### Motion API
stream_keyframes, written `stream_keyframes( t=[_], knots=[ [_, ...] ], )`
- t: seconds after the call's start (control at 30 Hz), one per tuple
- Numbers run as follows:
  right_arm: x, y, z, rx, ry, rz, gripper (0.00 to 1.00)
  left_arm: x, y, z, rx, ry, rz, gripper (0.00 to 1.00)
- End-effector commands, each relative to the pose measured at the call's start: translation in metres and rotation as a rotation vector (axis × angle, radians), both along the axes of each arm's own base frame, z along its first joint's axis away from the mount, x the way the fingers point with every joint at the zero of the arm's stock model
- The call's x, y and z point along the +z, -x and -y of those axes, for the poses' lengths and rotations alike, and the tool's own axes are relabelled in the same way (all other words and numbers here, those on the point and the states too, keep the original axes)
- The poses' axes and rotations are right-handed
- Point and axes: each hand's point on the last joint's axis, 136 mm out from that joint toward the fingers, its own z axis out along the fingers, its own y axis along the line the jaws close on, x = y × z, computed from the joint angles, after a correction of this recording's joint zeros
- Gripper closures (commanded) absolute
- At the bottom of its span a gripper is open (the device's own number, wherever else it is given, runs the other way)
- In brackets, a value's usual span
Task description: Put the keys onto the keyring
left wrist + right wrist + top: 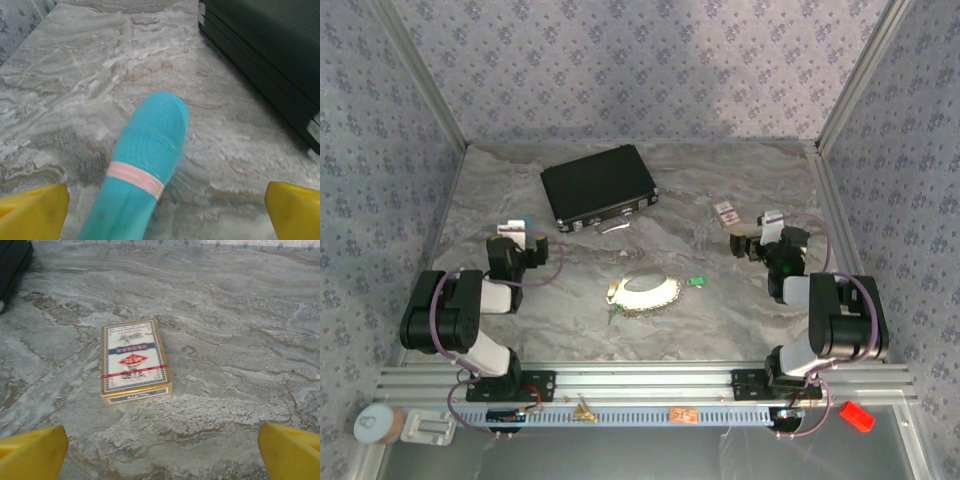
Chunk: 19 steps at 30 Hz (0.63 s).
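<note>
Keyring (645, 306): floppy silvery chain oval

The keyring (645, 292) is lying near the middle of the desk (740, 320), between the two arms, with one of the keys (697, 281) sitting just to its right. A flat case (598, 186) is resting behind it, toward the back. A small card box (134, 360) is lying right of the case, ahead of the right fingers (30, 452). A cylindrical stick (145, 160) is lying left of the case, reaching forward between the left fingers (30, 210).

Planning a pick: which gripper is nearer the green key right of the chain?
Right. The right gripper is just right of the green key; the left gripper far left.
</note>
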Motion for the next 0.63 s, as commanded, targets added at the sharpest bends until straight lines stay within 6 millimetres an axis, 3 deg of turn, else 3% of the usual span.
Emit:
stream_keyframes(
  t=[0.0, 0.5, 0.6],
  knots=[
    [0.008, -0.006, 0.001, -0.017, -0.018, 0.041, 0.01, 0.019, -0.019, -0.009, 0.066, 0.051, 0.028, 0.0],
    [0.007, -0.007, 0.006, -0.047, -0.011, 0.026, 0.01, 0.018, -0.022, -0.005, 0.035, 0.064, 0.021, 0.0],
    [0.007, -0.009, 0.017, -0.136, 0.032, 0.024, 0.01, 0.018, -0.021, -0.004, 0.022, 0.066, 0.023, 0.0]
  ],
)
